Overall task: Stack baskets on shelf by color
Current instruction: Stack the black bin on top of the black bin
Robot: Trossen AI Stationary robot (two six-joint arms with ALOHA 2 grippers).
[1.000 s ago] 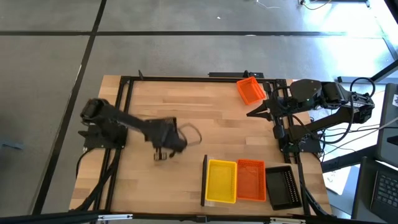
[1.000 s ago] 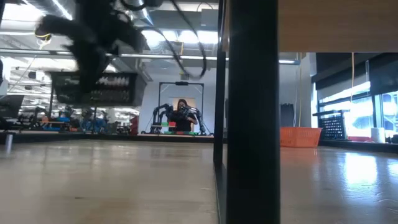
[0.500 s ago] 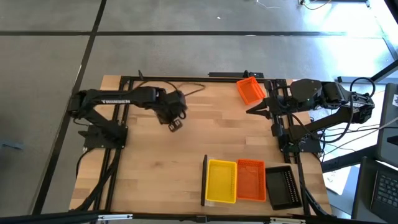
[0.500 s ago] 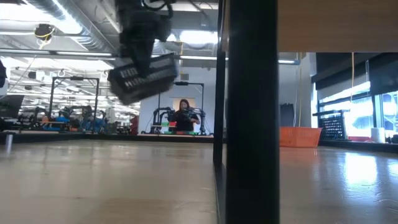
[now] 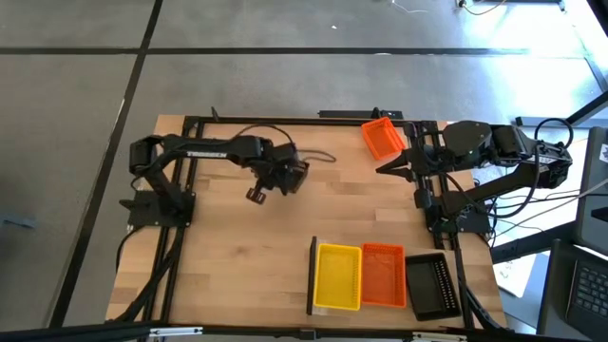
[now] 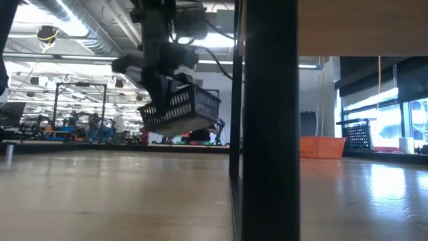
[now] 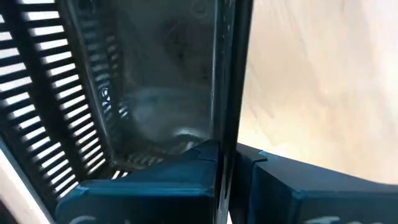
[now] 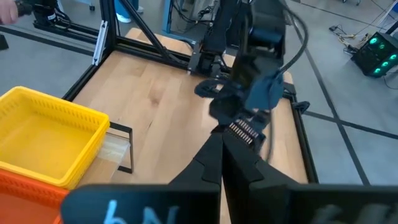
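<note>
Both arms are matte black with rounded joint housings. The left arm [image 5: 204,149], at the frame's left, bears white lettering and a looping black cable; the right arm [image 5: 475,142] trails bundled black cables.

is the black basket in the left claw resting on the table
No, the black basket hangs clear above the tabletop, held by the left claw.

1. A pale wooden table [image 5: 285,247] fills the frame's centre.
2. A lone orange basket [image 5: 383,139] sits at its upper right.
3. The shelf [image 5: 315,275] at lower right carries yellow [image 5: 338,276], orange [image 5: 384,275] and black baskets [image 5: 427,286] side by side.
</note>
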